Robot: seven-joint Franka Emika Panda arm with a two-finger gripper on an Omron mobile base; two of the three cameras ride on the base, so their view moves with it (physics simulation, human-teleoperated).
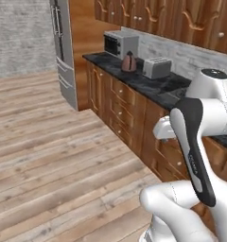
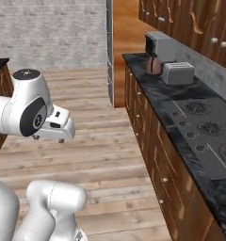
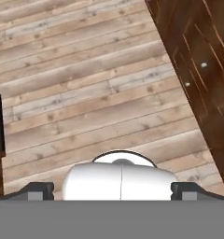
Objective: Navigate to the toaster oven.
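Silver: one toaster oven (image 1: 117, 44), one toaster (image 1: 156, 67)

Kettle (image 1: 129, 62): sitting reddish-brown on the dark counter (image 1: 153, 85), beside a silver toaster (image 1: 156, 67).
Fridge (image 1: 64, 52): standing tall beyond the cabinets.
Cooktop (image 2: 206, 129): lying flush in the counter.
Floor (image 1: 54, 156): showing wooden planks.

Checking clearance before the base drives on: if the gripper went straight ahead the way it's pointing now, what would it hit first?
Most likely the wooden floor. The gripper points down at the planks, with nothing between in the hand view. The cabinet fronts lie off to one side, apparently outside that line.
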